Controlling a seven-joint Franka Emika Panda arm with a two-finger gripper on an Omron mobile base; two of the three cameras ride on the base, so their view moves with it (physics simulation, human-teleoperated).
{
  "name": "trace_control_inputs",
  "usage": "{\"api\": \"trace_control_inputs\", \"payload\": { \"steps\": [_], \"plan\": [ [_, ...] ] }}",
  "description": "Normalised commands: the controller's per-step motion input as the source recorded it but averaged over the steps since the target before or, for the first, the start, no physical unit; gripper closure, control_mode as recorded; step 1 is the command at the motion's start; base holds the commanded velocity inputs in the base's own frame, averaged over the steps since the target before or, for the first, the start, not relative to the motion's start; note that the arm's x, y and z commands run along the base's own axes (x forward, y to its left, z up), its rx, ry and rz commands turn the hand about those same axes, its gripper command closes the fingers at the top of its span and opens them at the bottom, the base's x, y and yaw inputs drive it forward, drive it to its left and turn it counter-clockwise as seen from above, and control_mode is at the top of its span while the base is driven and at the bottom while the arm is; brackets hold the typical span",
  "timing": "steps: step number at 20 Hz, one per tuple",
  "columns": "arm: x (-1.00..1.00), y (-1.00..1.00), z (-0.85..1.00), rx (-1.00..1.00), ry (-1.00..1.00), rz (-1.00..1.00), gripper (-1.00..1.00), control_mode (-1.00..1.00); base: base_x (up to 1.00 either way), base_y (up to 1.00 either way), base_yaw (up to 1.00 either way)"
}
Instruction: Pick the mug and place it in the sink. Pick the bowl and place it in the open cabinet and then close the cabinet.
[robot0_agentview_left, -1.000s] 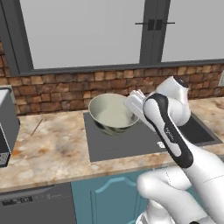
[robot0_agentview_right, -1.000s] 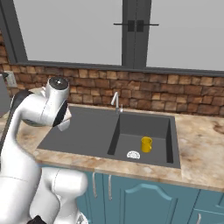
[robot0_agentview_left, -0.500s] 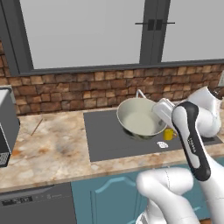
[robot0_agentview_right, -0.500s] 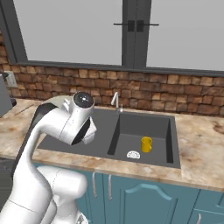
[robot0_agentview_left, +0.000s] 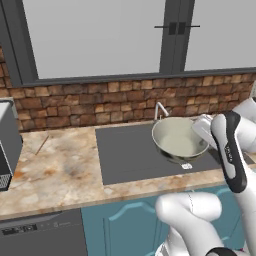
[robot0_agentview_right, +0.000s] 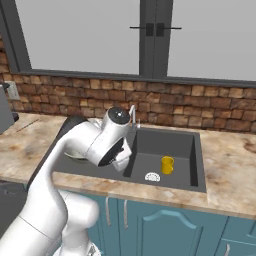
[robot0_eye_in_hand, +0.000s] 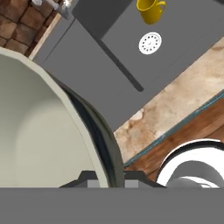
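Above the sink, gripper clamped on the bowl by its rim — carried toward the basin — the mug already in the basin.

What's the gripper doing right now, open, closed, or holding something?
Gripper: closed on the rim of the bowl, holding it up over the sink.

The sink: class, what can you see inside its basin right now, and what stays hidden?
Inside the sink stands a yellow mug, upright beside the white drain. In the right base view the arm covers part of the drainboard left of the basin. The bowl is held above, not inside.
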Motion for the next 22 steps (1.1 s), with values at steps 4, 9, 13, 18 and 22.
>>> {"api": "trace_control_inputs", "payload": {
  "steps": [4, 9, 13, 18, 22],
  "plan": [
    [0.0, -0.1, 0.0, 0.0, 0.1, -0.02, 1.0, -1.0, 0.0, 0.0, 0.0],
    [0.0, 0.0, 0.0, 0.0, 0.0, 0.0, 1.0, -1.0, 0.0, 0.0, 0.0],
    [-0.06, 0.0, -0.01, 0.0, -0.01, -0.09, 1.0, -1.0, 0.0, 0.0, 0.0],
    [-0.11, -0.03, -0.04, 0.01, -0.01, -0.24, 1.0, 1.0, -0.01, 0.0, -0.14],
    [0.0, 0.0, 0.0, 0.0, 0.0, 0.0, 1.0, 1.0, -0.09, 0.0, -0.36]
  ]
}}
